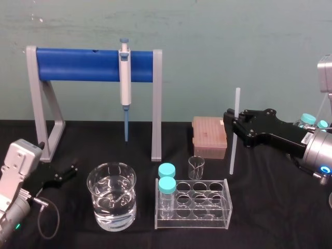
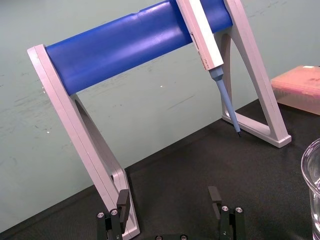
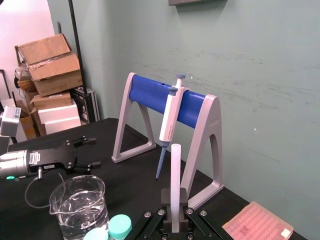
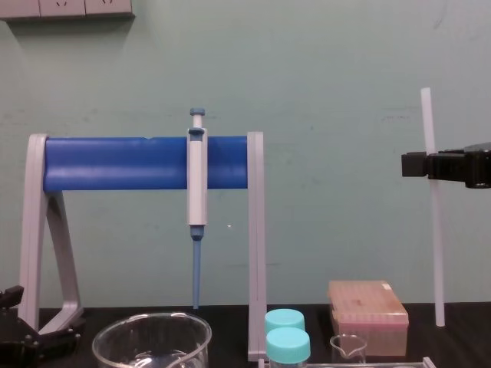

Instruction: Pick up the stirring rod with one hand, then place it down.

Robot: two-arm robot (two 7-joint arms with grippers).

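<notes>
The right gripper (image 1: 236,122), clenched on the upright stirring rod (image 1: 234,155), holds it at three o'clock from the pink tip box (image 1: 209,136). The pick-up looks done and the set-down remains. The left gripper (image 1: 66,174) rests at eight o'clock, fingers spread.

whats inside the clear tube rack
Two teal-capped vials stand in the rack's left column, one behind the other. The remaining holes look unfilled. Whether the vials hold anything cannot be told.

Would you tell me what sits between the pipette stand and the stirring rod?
A tip box, between the stand and the rod held by the right gripper; head and chest views.
</notes>
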